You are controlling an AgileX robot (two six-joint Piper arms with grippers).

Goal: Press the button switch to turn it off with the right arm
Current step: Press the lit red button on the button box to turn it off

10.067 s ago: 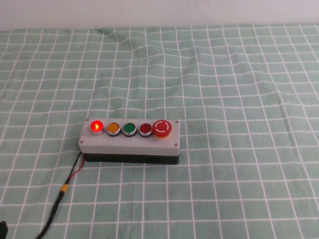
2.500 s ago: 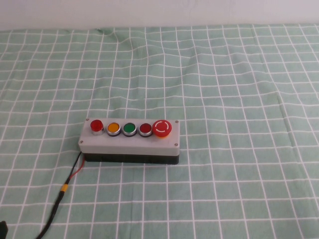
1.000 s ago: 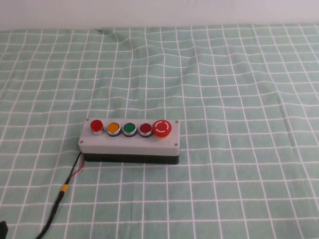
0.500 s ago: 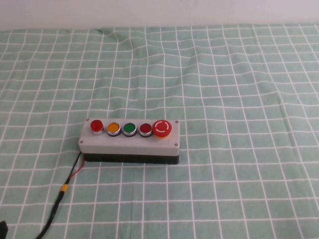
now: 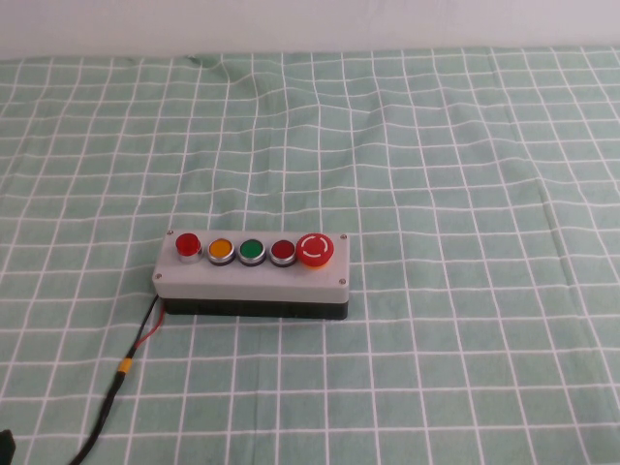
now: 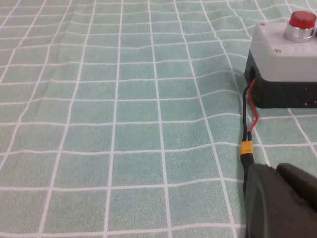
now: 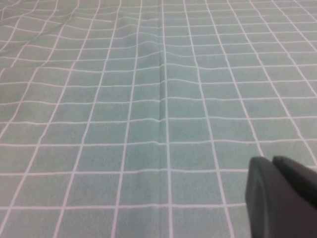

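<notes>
Green checked tablecloth (image 5: 465, 174) spreads under the grey switch box (image 5: 252, 276); left gripper (image 6: 277, 171), clenched, hangs low off the box's left end over its cable (image 5: 126, 373); right gripper (image 7: 271, 161), clenched, over cloth away from the box; red button (image 5: 187, 244) at the box's left end, unlit

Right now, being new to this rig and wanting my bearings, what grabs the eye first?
The grey button box lies left of centre on the green checked cloth, with a row of buttons ending in a big red mushroom button at its right end. The left gripper sits low near the box's cable; the right gripper hangs above the cloth.
</notes>
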